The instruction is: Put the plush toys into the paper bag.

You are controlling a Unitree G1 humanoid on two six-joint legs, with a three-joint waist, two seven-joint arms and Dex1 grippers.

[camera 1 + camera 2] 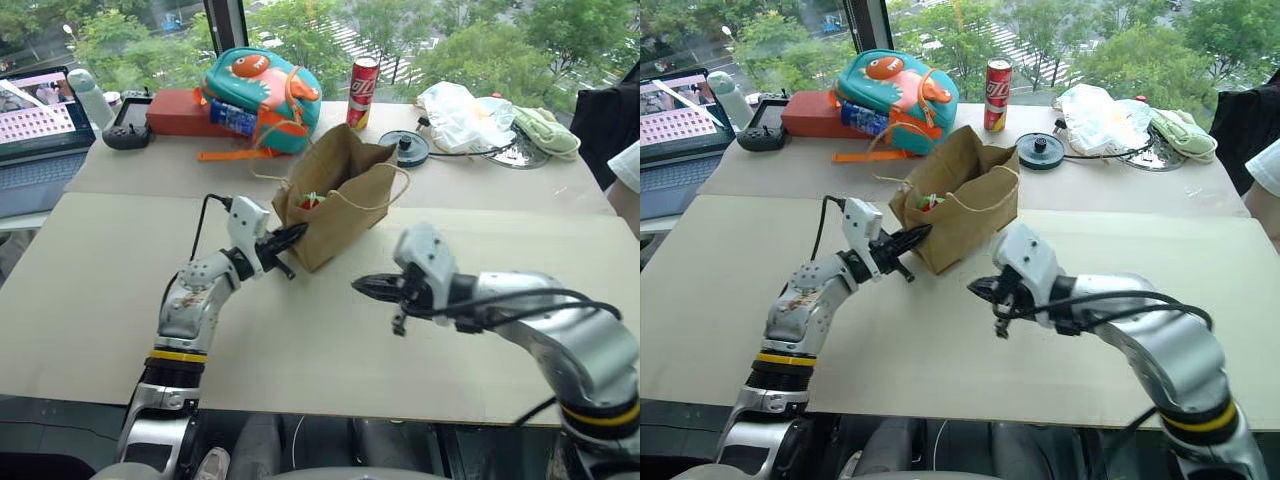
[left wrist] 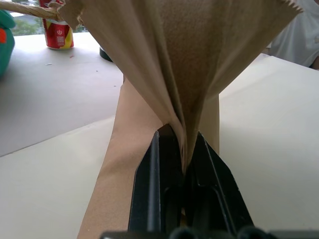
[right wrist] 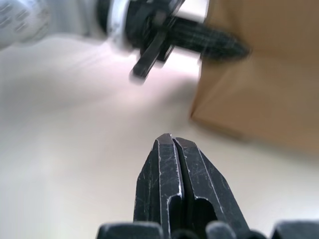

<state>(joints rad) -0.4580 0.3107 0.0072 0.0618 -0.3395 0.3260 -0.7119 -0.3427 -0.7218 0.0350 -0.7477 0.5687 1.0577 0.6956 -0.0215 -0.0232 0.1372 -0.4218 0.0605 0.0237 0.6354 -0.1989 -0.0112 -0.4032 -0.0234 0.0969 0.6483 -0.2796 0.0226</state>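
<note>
The brown paper bag (image 1: 345, 190) stands open in the middle of the table. Inside its mouth shows a red plush toy (image 1: 312, 201) with a bit of green. My left gripper (image 1: 296, 237) is shut on the bag's near left edge; in the left wrist view the paper bag (image 2: 184, 59) folds down between the black fingers (image 2: 154, 169). My right gripper (image 1: 362, 285) hovers shut and empty over the table, in front of the bag and apart from it. The right wrist view shows its closed fingertips (image 3: 164, 149) with the left gripper (image 3: 234, 50) and the bag (image 3: 259, 94) beyond.
Behind the bag lie a teal-and-orange backpack (image 1: 262, 98), a red can (image 1: 362, 92), a red box (image 1: 180, 112) and a black controller (image 1: 127, 125). A laptop (image 1: 40, 115) sits far left. A white plastic bag (image 1: 460, 115) and pale-green cloth (image 1: 545, 130) lie far right.
</note>
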